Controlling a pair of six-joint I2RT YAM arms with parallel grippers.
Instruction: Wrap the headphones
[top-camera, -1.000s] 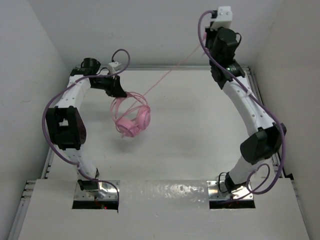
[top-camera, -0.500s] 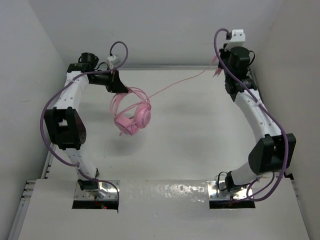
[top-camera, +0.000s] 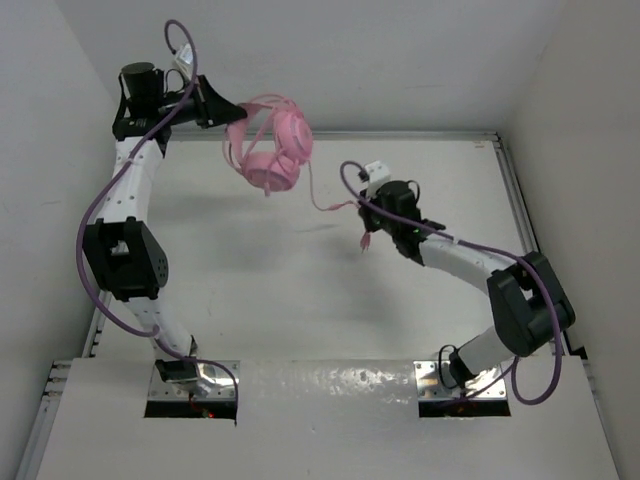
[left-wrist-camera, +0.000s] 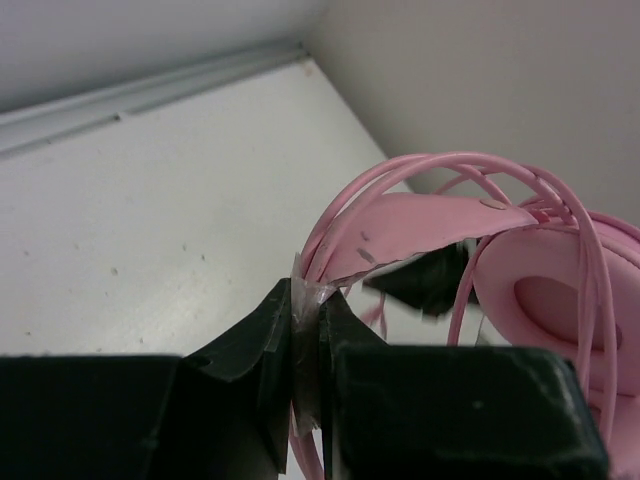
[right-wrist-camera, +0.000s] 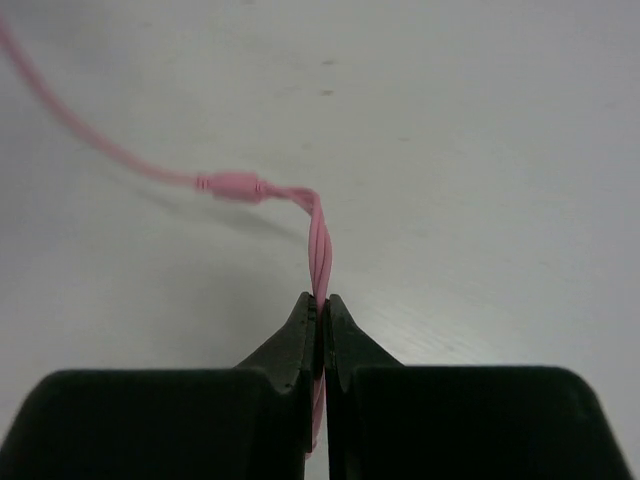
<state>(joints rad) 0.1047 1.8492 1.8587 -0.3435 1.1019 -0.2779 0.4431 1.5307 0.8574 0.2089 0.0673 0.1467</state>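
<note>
My left tool (top-camera: 218, 108) is up high at the far left, by the back wall. It is pressed together on the thin headband (left-wrist-camera: 400, 215) of the pink over-ear headphones with round padded earcups (top-camera: 275, 152). They hang off that tool in the air, clear of the white table (top-camera: 300, 290).

In the left wrist view, the jaws pinch the band where thin pink strands (left-wrist-camera: 560, 195) arch over it. I cannot tell whether those are cable loops or part of the band. One earcup (left-wrist-camera: 560, 300) sits off to the right.

The long thin pink cable (top-camera: 318, 200) drops from the headphones in a slack curve to my right tool (top-camera: 368, 215). That tool is low over the middle of the table, to the right of the headphones and nearer to me. Its jaws are squeezed tight on a twisted bundle of cable strands (right-wrist-camera: 318, 250). A small thicker pink sleeve (right-wrist-camera: 232, 185) sits on the cable just left of the pinch. A short pink end (top-camera: 366, 242) dangles below the tool.
</note>
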